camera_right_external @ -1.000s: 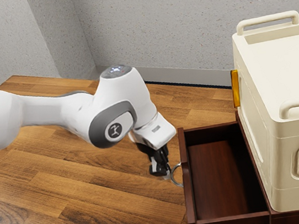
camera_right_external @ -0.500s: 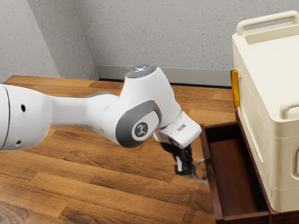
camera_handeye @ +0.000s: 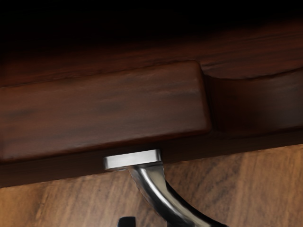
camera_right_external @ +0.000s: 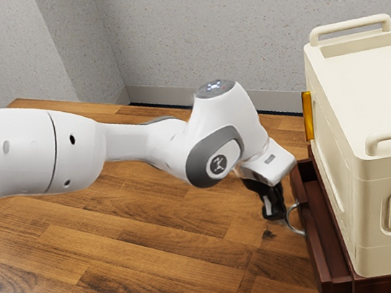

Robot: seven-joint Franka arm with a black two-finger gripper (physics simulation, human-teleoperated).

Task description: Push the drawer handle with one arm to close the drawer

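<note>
drawer (camera_right_external: 312,246), exterior view: slightly open, projecting from beneath the cream case (camera_right_external: 365,108); gripper (camera_right_external: 272,210) at its handle (camera_right_external: 290,225), whether spread or pressed together cannot be told. wrist view: the metallic handle curves from the dark front (camera_handeye: 104,106) over the tabletop (camera_handeye: 265,189).

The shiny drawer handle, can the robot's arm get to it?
Yes, it looks able to: the gripper is right by the handle, and nothing seems to stand between them.
</note>
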